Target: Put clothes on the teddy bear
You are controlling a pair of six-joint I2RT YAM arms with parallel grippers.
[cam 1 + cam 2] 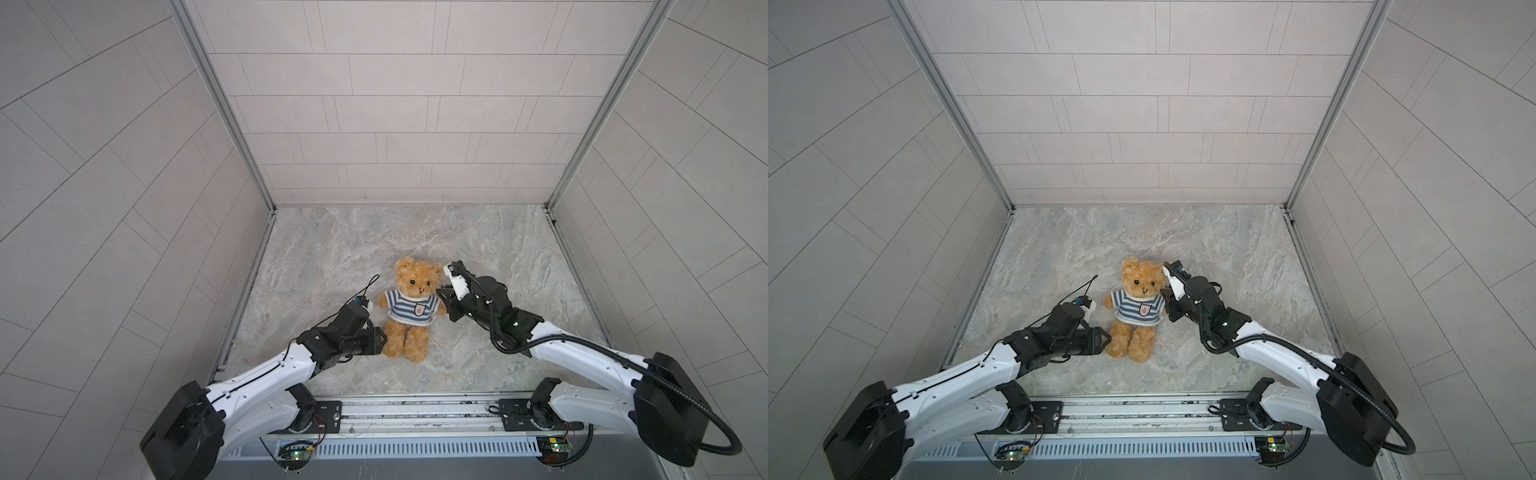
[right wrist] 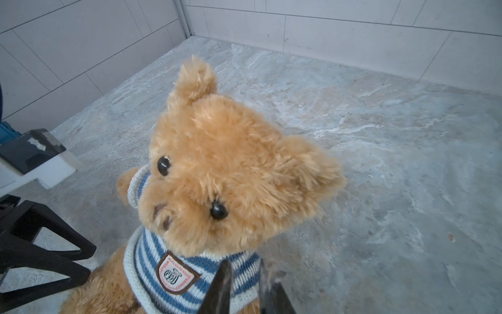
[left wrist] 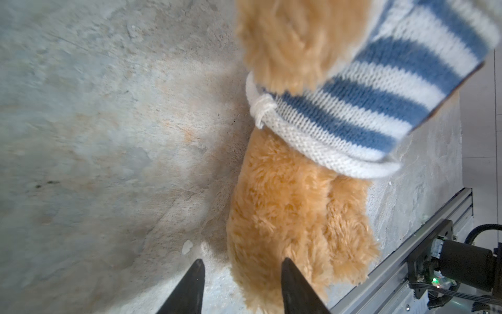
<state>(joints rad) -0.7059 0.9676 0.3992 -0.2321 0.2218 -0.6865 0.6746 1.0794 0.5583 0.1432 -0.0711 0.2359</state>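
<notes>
Looking down in both top views, I see the teddy bear near the middle of the marbled surface, between my two arms, its head towards the back wall and its legs towards the rail at my base. It wears the blue-and-white striped shirt over its chest, with both arms through the sleeves and a small badge on the front. The hem sits above the bare legs.

My left end effector lies low beside the bear's leg on that side. In the left wrist view its jaws stand apart, one fingertip over bare surface and the other against the fur of the leg. Nothing is held between them. The shirt's rolled white hem shows further along in that view.

My right end effector is at the bear's other shoulder, just beside its head. In the right wrist view the jaws are only narrowly parted, and the striped sleeve shows in the gap. I cannot tell whether they pinch the knit or merely frame it. The bear's face fills that view, tilted, with both bead eyes and the dark nose in sight
</notes>
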